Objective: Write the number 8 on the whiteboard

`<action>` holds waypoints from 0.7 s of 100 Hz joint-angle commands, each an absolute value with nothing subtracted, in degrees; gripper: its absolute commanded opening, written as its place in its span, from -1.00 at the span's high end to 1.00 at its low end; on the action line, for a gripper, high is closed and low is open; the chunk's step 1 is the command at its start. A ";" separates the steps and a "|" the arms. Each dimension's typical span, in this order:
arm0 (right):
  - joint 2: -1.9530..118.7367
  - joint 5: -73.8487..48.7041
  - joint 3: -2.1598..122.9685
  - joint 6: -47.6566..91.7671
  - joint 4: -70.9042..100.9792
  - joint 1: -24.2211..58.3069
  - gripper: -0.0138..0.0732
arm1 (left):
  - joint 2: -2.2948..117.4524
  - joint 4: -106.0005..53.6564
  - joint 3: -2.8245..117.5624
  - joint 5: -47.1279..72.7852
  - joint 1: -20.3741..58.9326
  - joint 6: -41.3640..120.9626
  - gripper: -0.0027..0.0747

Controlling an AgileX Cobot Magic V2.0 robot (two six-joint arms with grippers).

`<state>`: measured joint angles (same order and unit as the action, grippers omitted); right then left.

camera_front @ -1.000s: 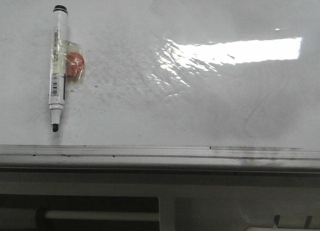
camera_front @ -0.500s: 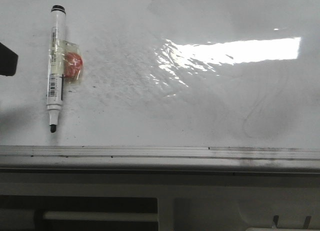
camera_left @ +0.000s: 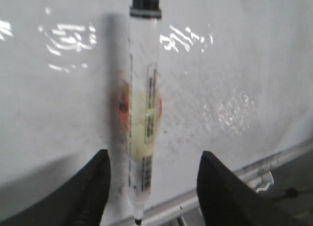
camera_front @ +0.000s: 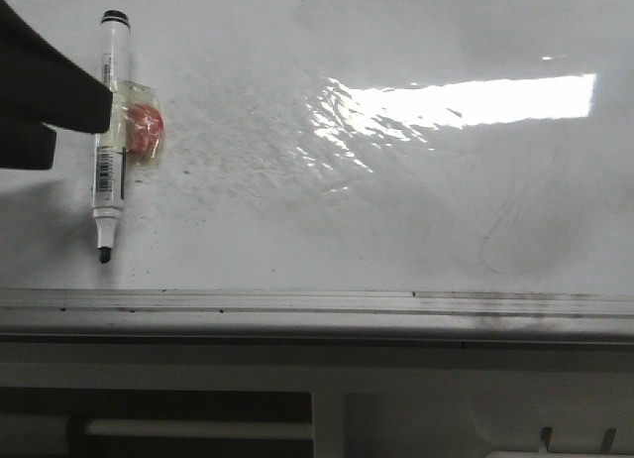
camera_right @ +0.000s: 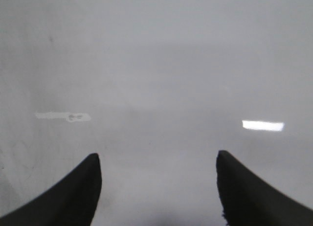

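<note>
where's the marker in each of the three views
Front view: marker lies at far left on the whiteboard, tip toward the silver rail.
Left wrist view: marker is centred, between the open fingers.
Right wrist view: not in it.
Shared landmark: the orange patch taped beside the barrel.

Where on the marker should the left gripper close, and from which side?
Across the taped middle of the marker barrel, coming in from the left: it lies flat on the whiteboard, uncapped tip toward the rail, and the open left gripper already straddles it.

Left gripper (camera_front: pixel 50 106) beside marker (camera_front: pixel 109 141) lying on smudged whiteboard (camera_front: pixel 396 200)
</note>
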<state>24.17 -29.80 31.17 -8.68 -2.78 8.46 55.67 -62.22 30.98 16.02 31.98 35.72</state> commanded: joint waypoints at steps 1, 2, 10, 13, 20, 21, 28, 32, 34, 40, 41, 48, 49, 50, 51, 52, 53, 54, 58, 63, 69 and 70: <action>25.08 -25.12 33.26 -8.50 -2.84 8.55 -0.32 | 56.03 -64.12 32.85 8.69 33.81 36.00 -0.01; 25.08 -25.12 33.26 -8.50 -2.84 8.55 -0.32 | 56.18 -64.12 32.85 8.56 33.81 36.00 0.00; 25.08 -25.12 33.26 -8.50 -2.72 8.55 -0.32 | 58.06 -64.12 32.85 8.84 34.05 36.00 0.06; 25.08 -25.12 33.26 -8.50 -2.59 8.55 -0.32 | 58.97 -64.12 32.85 9.37 34.09 36.00 0.07; 25.08 -25.12 33.26 -8.50 -2.61 8.55 -0.32 | 60.69 -64.23 32.85 10.42 34.09 36.00 0.07; 25.08 -25.12 33.26 -8.50 -2.61 8.55 -0.32 | 60.84 -64.23 32.85 10.42 34.09 36.00 0.07; 25.08 -25.12 33.26 -8.50 -2.61 8.55 -0.32 | 62.37 -64.23 32.85 10.94 34.09 36.00 0.07; 25.08 -25.12 33.26 -8.50 -2.61 8.55 -0.32 | 63.25 -64.23 32.85 11.04 34.09 36.00 0.07; 25.08 -25.12 33.26 -8.50 -2.61 8.55 -0.32 | 63.70 -64.23 32.85 11.04 34.09 36.00 0.08; 25.08 -25.12 33.26 -8.50 -2.61 8.55 -0.32 | 64.73 -64.23 32.85 11.04 34.09 36.00 0.11; 25.08 -25.12 33.26 -8.50 -2.61 8.55 -0.32 | 64.99 -64.23 32.85 11.04 34.09 36.00 0.12; 25.08 -25.12 33.26 -8.50 -2.61 8.55 -0.32 | 65.77 -64.88 32.85 11.04 34.09 36.00 0.30; 25.08 -25.12 33.35 -8.50 -2.61 8.55 -0.32 | 65.90 -64.95 32.85 11.10 34.09 36.00 0.36; 25.08 -25.12 33.35 -8.50 -2.61 8.55 -0.32 | 65.90 -65.11 32.85 11.25 34.09 36.00 0.40; 25.08 -25.12 33.35 -8.50 -2.61 8.55 -0.32 | 65.90 -65.23 32.85 11.26 34.09 36.00 0.47; 25.08 -25.12 33.35 -8.50 -2.61 8.55 -0.32 | 65.90 -65.37 32.85 11.49 34.09 36.00 0.51; 25.08 -25.12 33.35 -8.50 -2.61 8.55 -0.32 | 65.90 -65.51 32.85 11.59 34.09 36.00 0.55; 25.08 -25.12 33.35 -8.50 -2.61 8.55 -0.32 | 65.90 -65.63 32.85 11.71 34.09 36.00 0.63; 25.08 -25.12 33.78 -8.50 -2.09 8.55 -0.32 | 65.90 -65.63 33.10 12.69 34.09 36.09 0.89; 25.08 -25.12 34.60 -7.17 -0.81 9.05 -0.32 | 65.50 -65.46 33.59 14.51 34.09 37.54 0.98; 25.55 -25.23 36.05 -0.88 2.72 10.66 -0.32 | 64.79 -65.46 34.42 18.21 34.09 40.69 0.98; 25.57 -25.36 36.48 0.00 3.30 10.88 -0.32 | 64.69 -65.46 34.70 18.70 34.09 41.78 0.98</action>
<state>24.30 -29.80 32.63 -6.53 -0.43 9.31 65.91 -64.46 31.93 17.18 34.08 37.79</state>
